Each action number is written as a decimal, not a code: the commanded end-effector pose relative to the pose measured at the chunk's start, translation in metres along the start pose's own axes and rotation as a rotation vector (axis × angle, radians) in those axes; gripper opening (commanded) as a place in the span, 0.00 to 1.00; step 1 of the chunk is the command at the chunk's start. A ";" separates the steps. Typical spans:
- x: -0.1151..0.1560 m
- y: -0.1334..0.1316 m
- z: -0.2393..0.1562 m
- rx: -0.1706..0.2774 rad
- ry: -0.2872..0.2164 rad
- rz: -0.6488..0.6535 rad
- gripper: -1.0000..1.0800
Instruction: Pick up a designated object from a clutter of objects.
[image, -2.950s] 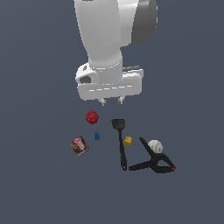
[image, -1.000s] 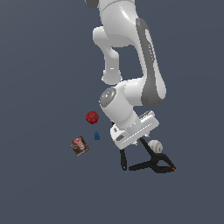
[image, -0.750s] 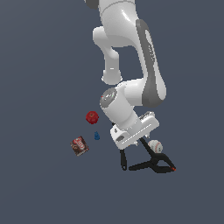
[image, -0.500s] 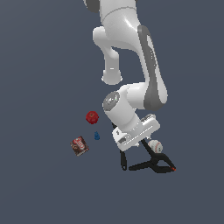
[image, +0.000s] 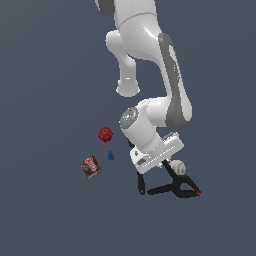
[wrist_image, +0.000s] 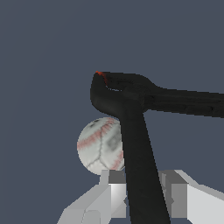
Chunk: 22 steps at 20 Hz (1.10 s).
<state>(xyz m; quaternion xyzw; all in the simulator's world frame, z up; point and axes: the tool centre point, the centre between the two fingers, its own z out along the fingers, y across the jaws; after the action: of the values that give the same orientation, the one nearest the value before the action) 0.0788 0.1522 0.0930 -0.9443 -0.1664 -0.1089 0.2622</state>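
Hand (wrist_image: 141, 192) now lower, astride clamp (wrist_image: 140, 144) handle.

No readable text, number, brand or sign appears in either view. The small brown-red box (image: 91, 166) lying on the dark surface in the exterior view carries a pale marking on its top face, but it is too small and blurred to read. The white baseball (wrist_image: 101, 146) in the wrist view shows red stitching and grey smudges, no lettering. The white robot arm (image: 150, 75) bears no legible label.
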 end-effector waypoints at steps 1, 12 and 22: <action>0.001 0.000 0.000 0.000 0.001 -0.001 0.00; -0.002 0.001 -0.014 0.000 0.001 0.000 0.00; -0.012 0.009 -0.083 0.000 0.001 0.001 0.00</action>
<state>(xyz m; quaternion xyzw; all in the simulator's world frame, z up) 0.0631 0.1064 0.1428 -0.9446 -0.1655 -0.1069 0.2627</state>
